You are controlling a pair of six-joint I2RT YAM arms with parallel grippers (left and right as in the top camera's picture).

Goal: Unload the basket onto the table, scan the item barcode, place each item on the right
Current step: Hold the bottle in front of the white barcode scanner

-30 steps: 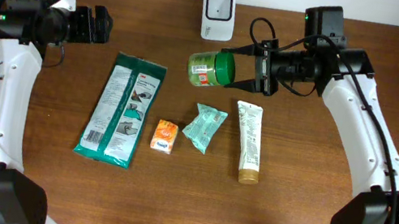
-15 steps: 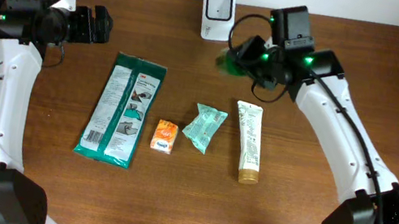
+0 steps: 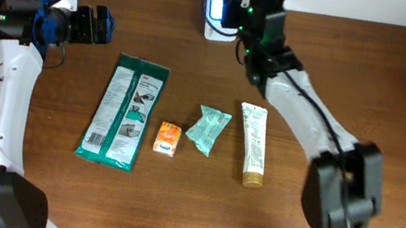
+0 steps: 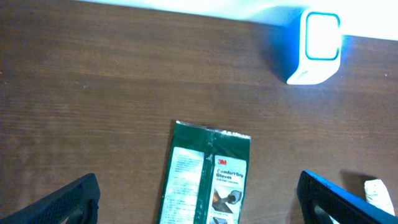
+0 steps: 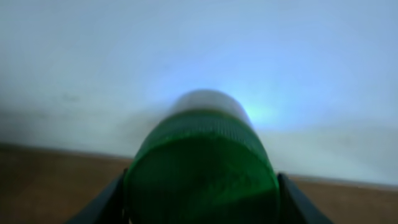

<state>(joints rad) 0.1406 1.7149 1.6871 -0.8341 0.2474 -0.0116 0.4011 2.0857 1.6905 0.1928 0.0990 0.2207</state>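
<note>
- Since a second ago the right arm has swung from the middle of the table (image 3: 293, 222) to its back edge, and it took the green-lidded jar (image 5: 200, 168) with it.
- Right gripper (image 5: 200, 199) holds the jar by the lid, with one finger on each side of it.
- In the overhead view this gripper is over the scanner (image 4: 320, 43), which glows blue; the jar itself is almost hidden there.
- Seen from the right wrist, the lid faces the camera, so the long axis of the jar runs straight out from the gripper, with the bottom end towards the pale wall.
- Left gripper (image 4: 202, 202) is wide and holds nothing; it hangs above the top end of the gloves pack (image 3: 124, 111), well apart from the jar.
- Small orange box (image 3: 167, 139), teal sachet (image 3: 207, 129) and tube (image 3: 251, 143) lie in a row on the table.
</note>
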